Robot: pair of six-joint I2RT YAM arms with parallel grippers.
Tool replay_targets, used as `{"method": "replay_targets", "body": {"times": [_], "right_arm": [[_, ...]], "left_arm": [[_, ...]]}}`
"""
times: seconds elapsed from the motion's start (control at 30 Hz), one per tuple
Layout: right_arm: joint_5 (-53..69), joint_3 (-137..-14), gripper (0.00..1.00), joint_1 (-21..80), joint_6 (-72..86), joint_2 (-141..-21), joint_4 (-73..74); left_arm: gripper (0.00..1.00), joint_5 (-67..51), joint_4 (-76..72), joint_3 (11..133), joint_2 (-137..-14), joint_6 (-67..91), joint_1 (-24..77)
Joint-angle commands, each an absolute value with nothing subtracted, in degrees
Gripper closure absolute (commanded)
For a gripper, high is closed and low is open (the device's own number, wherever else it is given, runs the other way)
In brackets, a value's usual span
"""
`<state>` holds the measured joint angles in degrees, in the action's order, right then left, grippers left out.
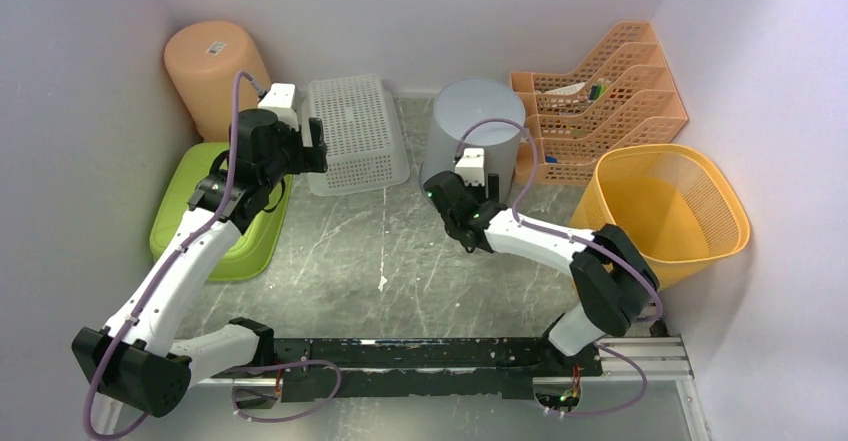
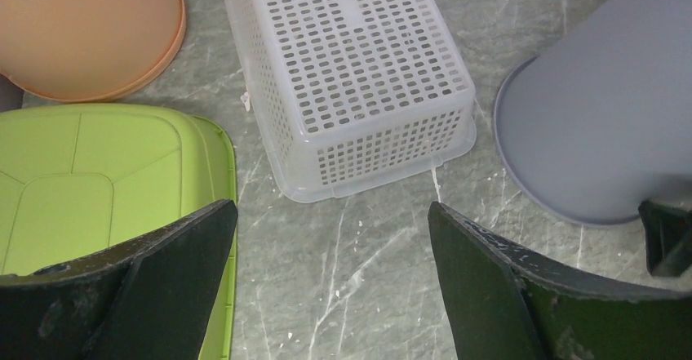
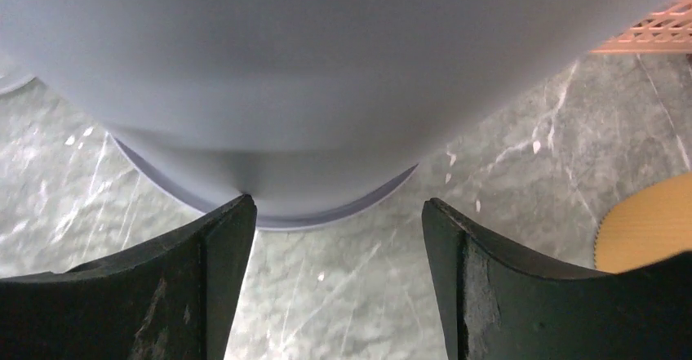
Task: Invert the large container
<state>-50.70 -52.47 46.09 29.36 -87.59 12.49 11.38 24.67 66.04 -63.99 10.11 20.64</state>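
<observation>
A large grey bin [image 1: 478, 131] stands mouth down at the back centre, its rim on the table. My right gripper [image 1: 441, 181] is open and empty just in front of it. In the right wrist view the grey bin [image 3: 326, 74] fills the top, and my left fingertip [image 3: 237, 221] is at its rim; the gripper [image 3: 339, 229] holds nothing. My left gripper [image 1: 312, 151] is open and empty over the table, in front of a white perforated basket [image 1: 352, 131]. In the left wrist view the gripper [image 2: 332, 237] faces that basket [image 2: 359, 66], with the grey bin [image 2: 596, 115] to the right.
A peach bin [image 1: 212, 73] stands mouth down at the back left. A green tub [image 1: 215, 211] lies upside down at the left. A yellow mesh basket [image 1: 670, 211] stands mouth up at the right. Orange file racks [image 1: 600, 101] stand behind it. Walls close in on three sides.
</observation>
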Motion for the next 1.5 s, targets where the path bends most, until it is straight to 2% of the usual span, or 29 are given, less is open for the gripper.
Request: {"method": "replay_targets", "body": {"times": [0.0,0.23,0.6,0.97,1.2,1.33,1.47], "right_arm": [[-48.77,-53.96,0.25,40.14,24.27,-91.11,2.06],[-44.13,-61.78,0.26,32.85,19.7,-98.47,-5.93],[-41.09,-75.35,0.26,30.24,13.64,-110.69,-11.74],[-39.75,-78.22,0.26,28.53,11.45,-114.01,-14.94],[-39.62,-71.57,0.25,30.0,15.66,-103.5,-6.54],[-37.68,-70.7,0.25,33.19,16.39,-94.8,4.59],[-44.3,-70.98,0.25,39.24,14.43,-86.47,15.46]], "left_arm": [[0.01,11.29,23.03,65.72,-63.89,10.4,21.09],[0.0,11.33,22.5,64.87,-63.6,10.46,21.05],[0.0,11.06,22.37,64.48,-64.0,10.5,21.09],[0.01,11.16,22.61,63.31,-62.99,10.46,21.09],[0.0,11.35,22.81,63.72,-64.02,9.78,21.09],[0.0,11.33,22.46,63.56,-64.43,9.6,21.12],[0.01,10.37,21.86,62.87,-64.65,9.88,21.12]]}}
